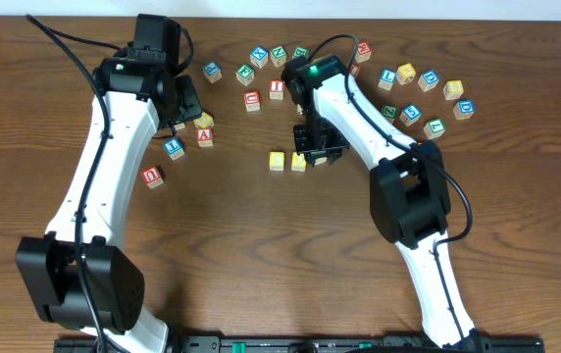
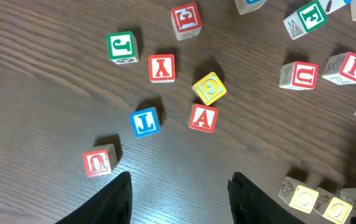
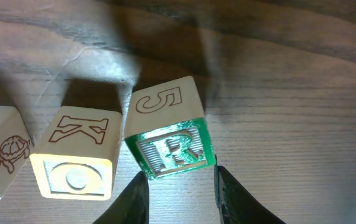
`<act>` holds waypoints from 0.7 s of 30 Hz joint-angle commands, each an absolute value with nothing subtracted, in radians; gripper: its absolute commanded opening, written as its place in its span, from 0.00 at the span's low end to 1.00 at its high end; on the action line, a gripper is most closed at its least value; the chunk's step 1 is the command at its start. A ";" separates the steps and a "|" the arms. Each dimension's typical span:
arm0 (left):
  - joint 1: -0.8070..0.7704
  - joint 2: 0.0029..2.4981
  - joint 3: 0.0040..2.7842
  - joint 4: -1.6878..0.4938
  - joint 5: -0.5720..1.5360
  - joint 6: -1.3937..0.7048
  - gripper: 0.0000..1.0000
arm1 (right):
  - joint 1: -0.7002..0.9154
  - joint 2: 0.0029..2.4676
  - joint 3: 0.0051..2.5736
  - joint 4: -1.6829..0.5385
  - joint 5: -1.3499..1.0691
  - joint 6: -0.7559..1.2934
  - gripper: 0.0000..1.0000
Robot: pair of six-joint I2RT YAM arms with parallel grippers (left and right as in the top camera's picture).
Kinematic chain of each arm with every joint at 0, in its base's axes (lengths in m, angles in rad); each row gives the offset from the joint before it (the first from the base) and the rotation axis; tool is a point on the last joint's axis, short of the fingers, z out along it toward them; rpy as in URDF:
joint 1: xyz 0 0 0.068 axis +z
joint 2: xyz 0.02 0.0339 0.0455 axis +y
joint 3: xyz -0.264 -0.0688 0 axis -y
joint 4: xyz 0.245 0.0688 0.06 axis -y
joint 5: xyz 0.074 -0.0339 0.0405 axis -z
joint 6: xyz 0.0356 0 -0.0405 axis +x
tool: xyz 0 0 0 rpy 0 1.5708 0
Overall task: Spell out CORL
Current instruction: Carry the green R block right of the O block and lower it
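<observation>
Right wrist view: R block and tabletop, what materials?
R block: looks like pale, unvarnished wood. The side printed with an outlined 5 is bare and matte, while the R face is embossed and coated in green paint.
Tabletop: a dark brown wood-grain surface with a slight sheen. The view can't settle whether it is solid wood, veneer or laminate.

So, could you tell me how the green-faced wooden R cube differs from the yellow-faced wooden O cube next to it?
The green-faced wooden R cube has a 5 on one side; the yellow-faced wooden O cube has a K. The R cube is turned askew between the right gripper's fingers; the O cube lies square, outside them. Both are similar-sized cubes with raised, framed letters.
</observation>
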State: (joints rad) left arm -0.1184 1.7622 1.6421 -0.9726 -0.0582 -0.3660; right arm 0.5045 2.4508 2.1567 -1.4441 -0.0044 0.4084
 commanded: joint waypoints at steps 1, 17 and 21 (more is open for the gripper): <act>-0.115 1.777 1.645 -0.975 -0.060 -0.372 0.50 | 0.520 2.438 2.151 -1.457 0.000 0.403 0.29; -0.115 1.777 1.645 -0.974 -0.060 -0.372 0.50 | 0.491 2.362 2.212 -1.473 -0.006 0.350 0.19; -0.115 1.777 1.645 -0.974 -0.060 -0.372 0.50 | 0.470 2.302 2.214 -1.416 -0.006 0.350 0.15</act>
State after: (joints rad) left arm -0.1181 1.7622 1.6421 -0.9726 -0.0582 -0.3664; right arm 0.4923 2.4035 2.1769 -1.4460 -0.0082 0.3691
